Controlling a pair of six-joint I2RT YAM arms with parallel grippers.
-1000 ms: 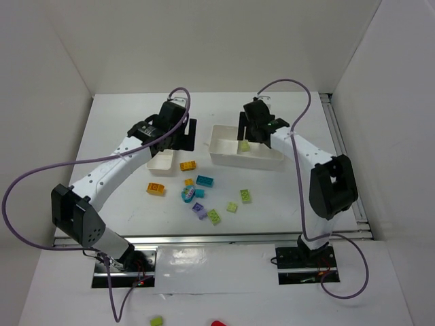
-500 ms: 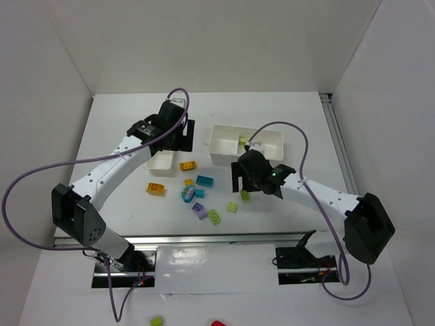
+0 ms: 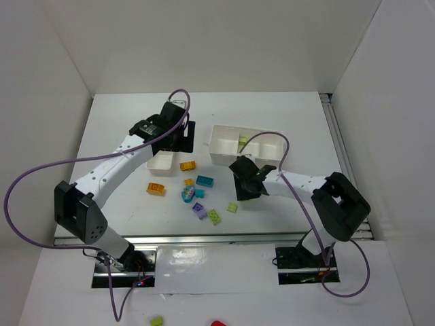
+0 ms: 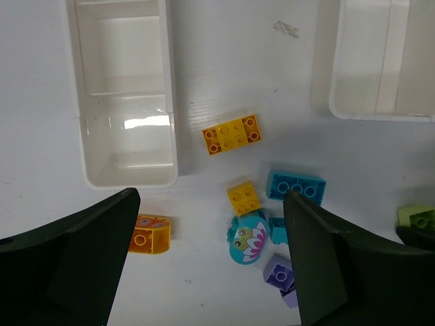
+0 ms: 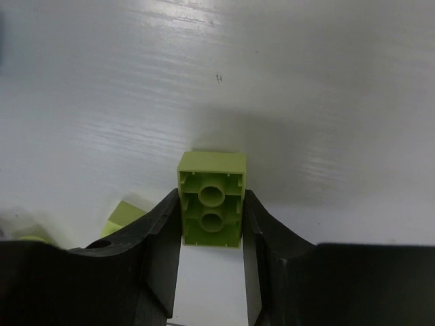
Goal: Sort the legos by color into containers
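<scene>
— Biggest first?

— White desk (image 3: 122, 122), filling the middle of the overhead frame. Next the left arm (image 3: 112, 163), sweeping from lower left up to upper centre. Then the right arm (image 3: 306, 185), folded in from lower right toward centre.

— And the containers?

— Wider tray (image 3: 219, 144) just right of upper centre, with a green lego (image 3: 243, 144) lying inside by a divider. Narrower tray (image 3: 161, 161) to its left, partly covered by the left arm's wrist. Plainer at upper left of the left wrist frame.

— Fingers?

— Left fingers (image 4: 81, 258) spread wide, gripping nothing, dark at both lower corners of the wrist frame, hanging above the loose legos. Right fingers (image 5: 160, 244) pressed in on a light green brick (image 5: 211, 199), pinching it from both sides at lower centre of the right wrist frame. Hollow underside toward the lens. Cannot tell whether touching the desk.

— Loose pieces, down to the smallest?

— All outside the trays, bunched at centre overhead. Orange-yellow brick (image 3: 187, 165) just right of the narrower tray, teal brick (image 3: 204, 180) to its lower right, orange brick (image 3: 155, 189) off to the left. Then a round teal piece (image 3: 187, 195) printed with a flower, a small yellow brick (image 3: 189, 182) just above it, and a purple brick (image 3: 198, 210). Last, two light green bits (image 3: 215, 216) near the right fingers.
</scene>
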